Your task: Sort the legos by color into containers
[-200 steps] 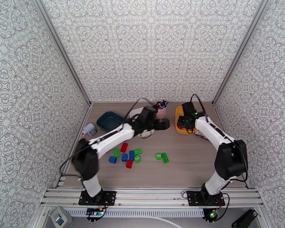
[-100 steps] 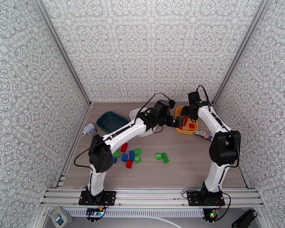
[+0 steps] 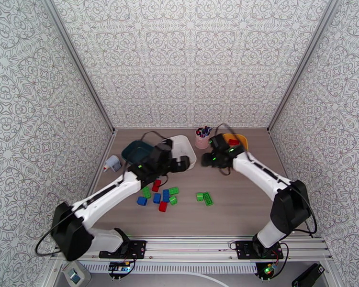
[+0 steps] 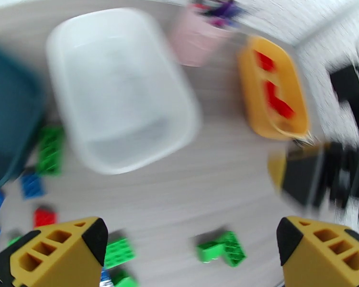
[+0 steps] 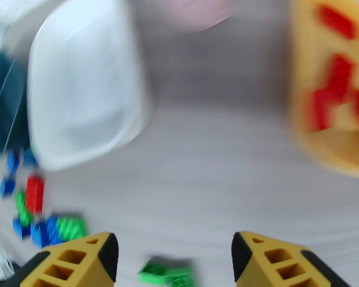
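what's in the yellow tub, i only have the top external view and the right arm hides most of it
observer: the left wrist view shows the yellow tub holding red bricks, no other colour that I can see.
operator: and the white one
observer: the white tub looks empty across its whole floor, though that view is blurred.
operator: anything held on the right
observer: no, the right gripper stands open over the table, nothing held in its jaws.

Wood-grain desk (image 3: pixel 246 206): white plastic tub (image 4: pixel 117 92) ahead-left of left jaws, yellow plastic tub (image 5: pixel 332 92) ahead-right of right jaws, green studded bricks (image 4: pixel 222 247) between left jaws.
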You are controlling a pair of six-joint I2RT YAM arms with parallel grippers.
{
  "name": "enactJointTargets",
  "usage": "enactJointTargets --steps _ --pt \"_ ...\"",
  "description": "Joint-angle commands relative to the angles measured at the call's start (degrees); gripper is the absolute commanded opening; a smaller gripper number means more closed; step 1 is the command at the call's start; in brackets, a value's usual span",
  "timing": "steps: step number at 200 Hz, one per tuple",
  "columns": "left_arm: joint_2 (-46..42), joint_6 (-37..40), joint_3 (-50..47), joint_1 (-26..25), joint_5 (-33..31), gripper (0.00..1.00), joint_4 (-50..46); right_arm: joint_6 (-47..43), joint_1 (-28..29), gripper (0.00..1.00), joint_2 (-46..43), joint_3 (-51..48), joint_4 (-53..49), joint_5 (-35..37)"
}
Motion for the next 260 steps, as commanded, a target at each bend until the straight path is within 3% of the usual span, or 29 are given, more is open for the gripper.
enactJointTargets --steps 1,55,105,191,260 --pt "-4.99 -3.99 -5.97 4.13 -1.32 0.99 -2.58 4.95 6.5 0.67 1.19 -1.52 2.71 -1.02" --pt "-13.49 -4.4 -14.56 19.03 4.68 0.99 -6.37 9.86 21.61 0.7 8.34 1.45 4.73 -4.14" --pt "-17.01 -2.14 -17.19 33.48 12.72 0.99 -6.98 11.65 29.82 0.71 17.59 6.46 4.58 -6.06" --pt "-19.96 -0.29 -19.02 43.35 19.35 0.99 -7.77 11.32 32.63 0.7 28.05 16.61 -1.38 -0.53" --pt "-20.76 0.85 -20.04 47.7 22.28 0.99 -8.19 8.9 34.91 0.56 37.33 32.7 -13.02 9.75"
